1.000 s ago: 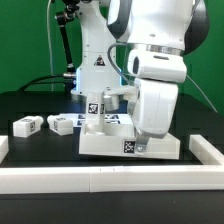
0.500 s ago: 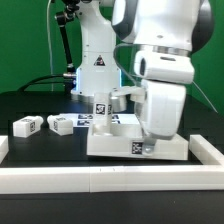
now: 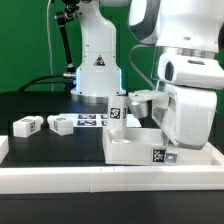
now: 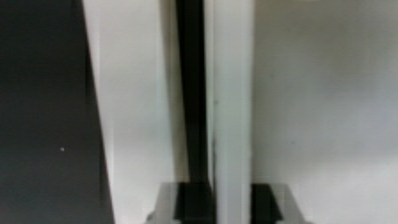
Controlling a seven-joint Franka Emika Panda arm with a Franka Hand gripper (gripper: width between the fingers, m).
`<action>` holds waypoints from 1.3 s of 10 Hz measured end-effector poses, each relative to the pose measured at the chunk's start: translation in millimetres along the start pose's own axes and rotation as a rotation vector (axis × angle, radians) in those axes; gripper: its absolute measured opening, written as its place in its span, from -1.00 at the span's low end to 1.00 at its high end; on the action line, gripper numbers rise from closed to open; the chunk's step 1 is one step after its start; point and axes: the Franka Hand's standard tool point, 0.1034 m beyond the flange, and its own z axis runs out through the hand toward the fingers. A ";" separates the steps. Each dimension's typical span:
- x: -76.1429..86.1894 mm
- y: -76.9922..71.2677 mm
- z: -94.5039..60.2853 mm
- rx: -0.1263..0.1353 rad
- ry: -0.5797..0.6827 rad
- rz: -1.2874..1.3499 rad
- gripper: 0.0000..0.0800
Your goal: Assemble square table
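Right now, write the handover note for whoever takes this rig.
Gripper: shut on the slab rim.
Slab: at the exterior view's right, with one upright leg on it.
Loose legs: on the table at the exterior view's left.
Fourth leg: cannot tell where.
Done: one leg on the slab; how tight is not visible.
Left: the other legs.

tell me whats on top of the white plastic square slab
One stubby white tagged leg stands upright near the slab's corner. The white robot arm covers much of it, hiding anything there.
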 end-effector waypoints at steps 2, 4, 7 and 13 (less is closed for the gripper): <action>1.3 -0.6 0.5 0.001 0.002 0.024 -0.85; -0.2 -0.6 0.9 0.002 0.001 0.027 -0.58; -6.8 1.2 -1.1 -0.003 0.001 0.036 0.49; -54.0 -34.9 -37.1 -0.002 -0.046 0.179 0.62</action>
